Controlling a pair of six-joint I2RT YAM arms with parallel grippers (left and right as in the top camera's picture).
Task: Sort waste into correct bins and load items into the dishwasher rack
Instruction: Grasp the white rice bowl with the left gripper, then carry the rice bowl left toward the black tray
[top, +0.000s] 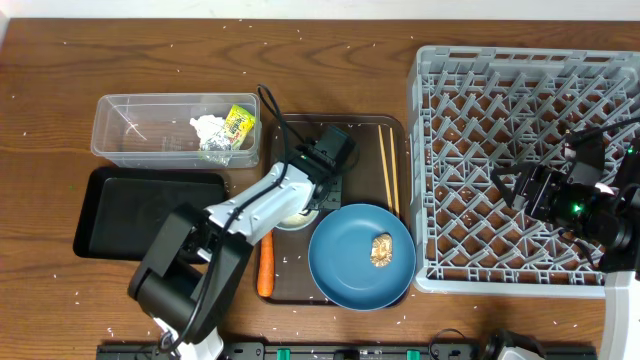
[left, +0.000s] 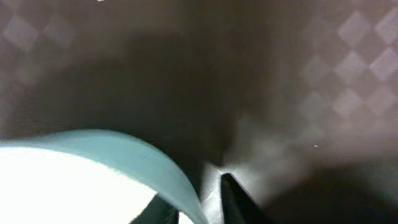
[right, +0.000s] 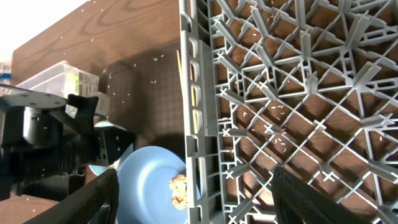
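Left gripper straddles the pale-blue bowl's curved rim; whether it pinches, I cannot tell. Right gripper gapes over the grey lattice rack.

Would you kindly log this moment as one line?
left tool: at bowl rim; right tool: open above rack; plate: holds food lump

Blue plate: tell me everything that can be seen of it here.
The blue plate is large, round and glossy, with a raised rim. It lies flat on the near right corner of the brown tray, its edge overhanging the tray. A brown food lump sits on it, right of centre. Its right edge reaches the wall of the grey rack; whether they touch cannot be told.
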